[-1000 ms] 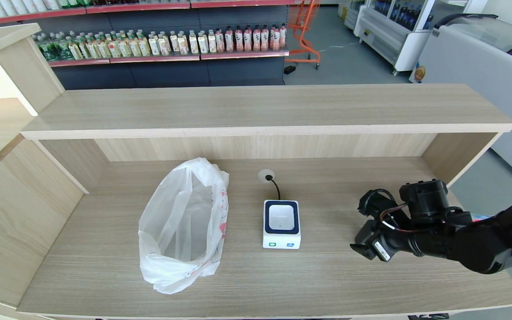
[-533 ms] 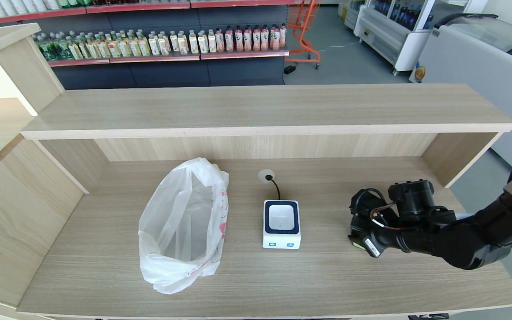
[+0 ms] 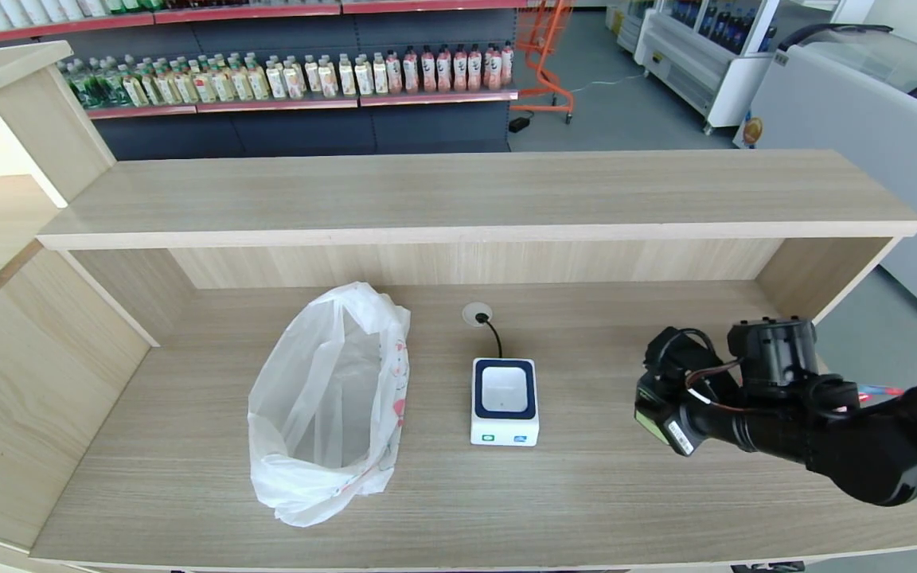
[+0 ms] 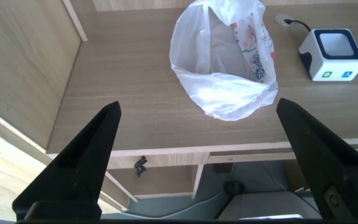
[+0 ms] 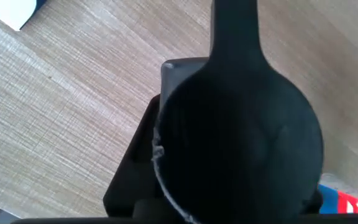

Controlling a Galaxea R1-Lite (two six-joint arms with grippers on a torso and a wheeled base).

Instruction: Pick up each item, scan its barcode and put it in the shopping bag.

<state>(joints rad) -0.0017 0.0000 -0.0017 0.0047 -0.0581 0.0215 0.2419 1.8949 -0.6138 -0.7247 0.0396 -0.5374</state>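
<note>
On the bench (image 3: 586, 493), left of centre, the shopping bag (image 3: 331, 398) lies mouth open, red print on its side; the scanner (image 3: 505, 400) stands just beside it. Near the right edge hovers my right gripper (image 3: 653, 410); whether it grips anything I cannot tell. My left gripper (image 4: 197, 106) hangs wide open, empty.

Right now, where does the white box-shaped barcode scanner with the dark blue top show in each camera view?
Head view: the white box-shaped barcode scanner with a dark blue top sits mid-counter, right of the translucent white plastic bag.
Left wrist view: the scanner stands beside that bag.
Right wrist view: a white corner at the frame edge, probably the scanner.
Shared landmark: the light wood-grain counter.
</note>
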